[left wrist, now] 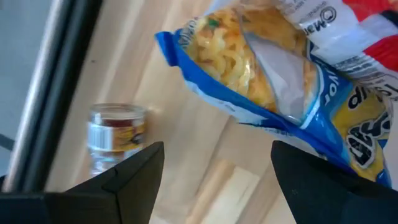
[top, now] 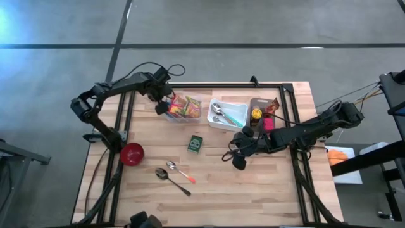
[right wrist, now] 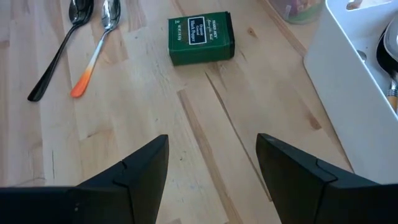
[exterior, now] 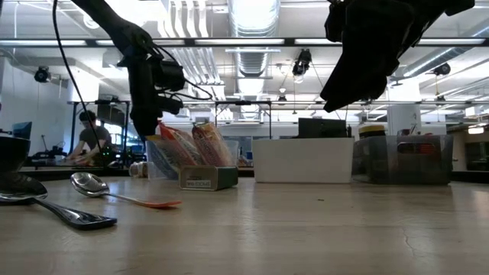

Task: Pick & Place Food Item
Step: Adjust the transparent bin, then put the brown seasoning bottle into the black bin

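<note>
Snack packets stand upright in a clear bin [top: 185,107] at the far middle of the table; in the left wrist view the nearest one is a blue and yellow noodle packet [left wrist: 273,81]. My left gripper [top: 162,105] [left wrist: 217,186] hangs open, pointing down, just over the bin's left end and touches nothing. A small green box [top: 195,144] [right wrist: 201,37] lies flat on the table's middle. To its right, above the table, my right gripper [top: 238,158] [right wrist: 211,180] is open and empty, slanting down toward the box.
A small clear jar [left wrist: 117,134] stands left of the bin. A white tray [top: 228,116] of utensils and a dark bin [top: 262,113] sit at the far right. A red bowl [top: 132,153] and two spoons [top: 172,176] lie near left.
</note>
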Robot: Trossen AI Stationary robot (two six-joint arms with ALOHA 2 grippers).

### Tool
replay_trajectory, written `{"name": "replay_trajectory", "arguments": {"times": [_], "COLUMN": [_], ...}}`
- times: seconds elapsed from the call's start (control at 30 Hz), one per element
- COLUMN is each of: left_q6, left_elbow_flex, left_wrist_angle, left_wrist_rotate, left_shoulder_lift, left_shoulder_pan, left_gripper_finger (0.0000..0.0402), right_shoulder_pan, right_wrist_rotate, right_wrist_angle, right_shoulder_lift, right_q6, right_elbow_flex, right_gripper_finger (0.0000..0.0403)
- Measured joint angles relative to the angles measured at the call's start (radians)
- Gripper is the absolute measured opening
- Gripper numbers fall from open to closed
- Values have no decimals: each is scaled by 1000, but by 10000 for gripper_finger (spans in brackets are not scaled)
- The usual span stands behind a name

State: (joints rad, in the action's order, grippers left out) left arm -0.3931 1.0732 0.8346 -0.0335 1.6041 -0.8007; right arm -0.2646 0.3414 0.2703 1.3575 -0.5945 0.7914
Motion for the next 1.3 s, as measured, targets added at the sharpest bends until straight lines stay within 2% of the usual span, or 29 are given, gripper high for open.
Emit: {"name": "replay_trajectory", "arguments": {"times": [0.43,0.8,0.97,1.3], "left_q6": [1,-7,-10,-28], "left_elbow_flex": [0,8,2,0], "left_wrist_angle": [-73,-38,-47,-102], "left_wrist_rotate": [86,-65,-219,-193], "left_shoulder_lift": [22,-18,-19,-8], "left_shoulder_pan": [59,-4,-52,-132], "left_gripper_finger": [299,299,299,299], "right_shoulder_pan": [0,-6,-9,-33], "right_wrist_rotate": [0,-1,-1,-1], "right_wrist_angle": [0,1,0,0], "right_shoulder_lift": [0,0,0,0], "right_q6": [11,10,0,-7], "right_elbow_flex": [0,0,0,0], "right_gripper_finger": [240,240,240,240]}}
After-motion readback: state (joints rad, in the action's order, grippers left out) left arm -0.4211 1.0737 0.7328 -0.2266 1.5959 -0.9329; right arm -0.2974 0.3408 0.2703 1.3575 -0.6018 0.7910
